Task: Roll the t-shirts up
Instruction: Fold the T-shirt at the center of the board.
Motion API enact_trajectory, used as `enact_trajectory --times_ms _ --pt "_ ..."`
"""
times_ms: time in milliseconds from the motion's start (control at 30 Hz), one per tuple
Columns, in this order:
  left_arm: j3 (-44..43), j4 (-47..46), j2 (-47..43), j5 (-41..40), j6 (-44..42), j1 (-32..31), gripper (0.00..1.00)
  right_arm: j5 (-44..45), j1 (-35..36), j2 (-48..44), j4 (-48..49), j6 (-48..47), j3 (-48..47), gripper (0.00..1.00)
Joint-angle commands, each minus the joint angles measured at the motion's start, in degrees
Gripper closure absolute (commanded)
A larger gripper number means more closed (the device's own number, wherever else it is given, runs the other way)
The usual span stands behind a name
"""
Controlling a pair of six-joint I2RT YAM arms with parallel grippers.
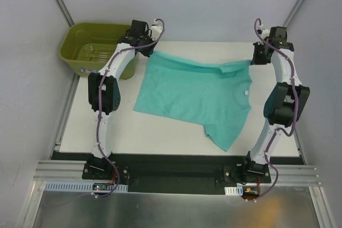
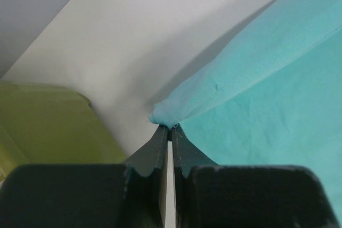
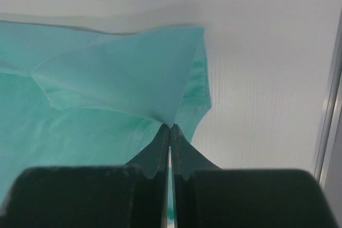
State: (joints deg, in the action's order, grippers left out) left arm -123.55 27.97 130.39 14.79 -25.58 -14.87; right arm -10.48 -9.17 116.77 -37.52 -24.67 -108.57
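Note:
The teal-green t-shirt (image 1: 195, 94) lies spread on the white table, its far edge lifted and stretched between both grippers. My left gripper (image 1: 151, 52) is shut on the shirt's far-left corner, seen in the left wrist view (image 2: 170, 126) with cloth (image 2: 256, 78) bunched at the tips. My right gripper (image 1: 254, 60) is shut on the far-right sleeve edge; the right wrist view (image 3: 170, 126) shows the folded sleeve (image 3: 123, 73) pinched there. One sleeve points toward the near edge (image 1: 223, 141).
The olive-green tub (image 1: 93, 46) stands on the table's far-left corner, close behind my left arm; it also shows in the left wrist view (image 2: 48, 126). Grey walls enclose the table (image 1: 160, 132). A metal frame rail (image 3: 327, 126) runs along the right edge.

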Motion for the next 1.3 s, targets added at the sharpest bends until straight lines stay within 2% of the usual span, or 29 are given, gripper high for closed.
enact_trajectory --times_ms 0,333,600,867,967,1000,1067,1100,1133,1200,1267 --pt "3.0 2.3 -5.8 2.5 -1.7 1.1 1.00 -2.3 -0.1 -8.0 -5.3 3.7 4.8 0.99" --pt "12.7 8.2 -12.3 4.4 -6.6 2.7 1.00 -5.9 0.2 -18.3 -12.5 9.1 17.9 0.99" --pt "19.4 9.8 -14.4 5.1 -6.5 3.1 1.00 -6.8 1.6 -23.8 -12.8 8.4 29.7 0.99" --pt "21.9 11.1 -13.5 4.0 -6.8 3.2 1.00 -6.3 1.7 -23.3 -11.8 6.6 31.0 0.99" --pt "22.0 11.8 -13.1 2.9 -6.9 3.2 1.00 -8.6 1.7 -22.9 -12.8 4.7 31.8 0.99" --pt "22.0 12.1 -13.1 2.5 -6.9 3.2 1.00 -9.6 1.7 -23.0 -14.0 4.1 31.9 0.96" --pt "22.3 13.2 -13.9 2.5 -7.6 3.2 0.90 -10.6 1.6 -23.9 -14.9 3.8 31.9 0.81" --pt "22.5 13.8 -14.5 2.8 -7.7 3.3 0.83 -10.6 1.5 -24.1 -15.1 4.0 31.5 0.65" --pt "22.5 14.0 -14.9 3.1 -7.6 3.3 0.69 -10.3 1.3 -24.2 -15.1 4.2 30.9 0.59" --pt "21.6 14.1 -16.0 3.7 -7.2 3.3 0.60 -9.7 0.6 -23.4 -14.3 5.1 28.5 0.48" --pt "18.4 14.2 -15.6 4.4 -5.9 3.2 0.57 -9.6 0.1 -21.9 -13.5 5.1 26.1 0.47"
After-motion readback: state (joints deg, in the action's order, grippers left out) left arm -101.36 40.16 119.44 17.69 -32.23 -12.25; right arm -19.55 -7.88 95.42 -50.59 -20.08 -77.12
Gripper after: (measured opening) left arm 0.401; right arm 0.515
